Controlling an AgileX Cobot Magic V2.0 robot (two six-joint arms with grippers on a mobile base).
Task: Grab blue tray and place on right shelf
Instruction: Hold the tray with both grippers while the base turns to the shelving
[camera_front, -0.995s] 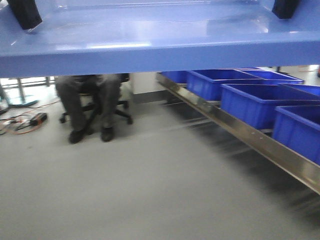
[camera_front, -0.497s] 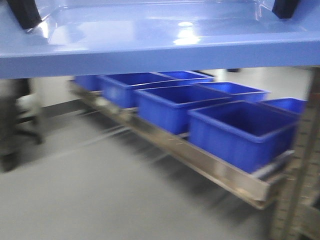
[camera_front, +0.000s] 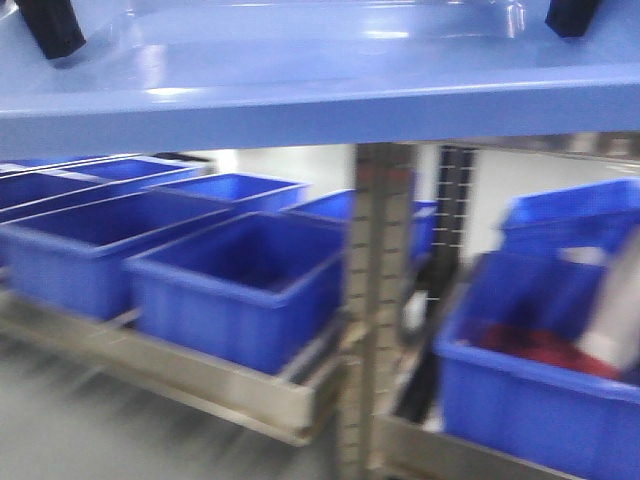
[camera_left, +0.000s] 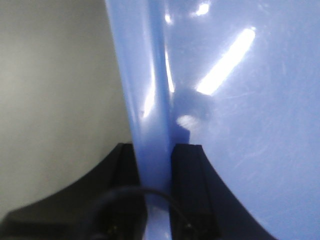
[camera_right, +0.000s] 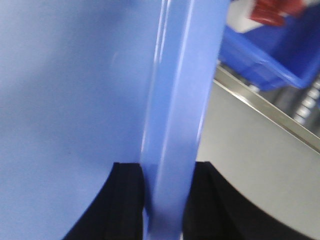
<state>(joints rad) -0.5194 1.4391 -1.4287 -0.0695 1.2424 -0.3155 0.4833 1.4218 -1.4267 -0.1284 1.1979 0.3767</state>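
Currently: blue tray (camera_front: 320, 100), carried in the air, near the camera, in front of the shelf (camera_front: 250, 395). Left fingers (camera_left: 187, 175) clamped on its left rim; right fingers (camera_right: 125, 190) clamped on its right rim. Dark-blue bins (camera_front: 240, 290) stand in a row on the shelf, beside a perforated upright (camera_front: 375, 300).
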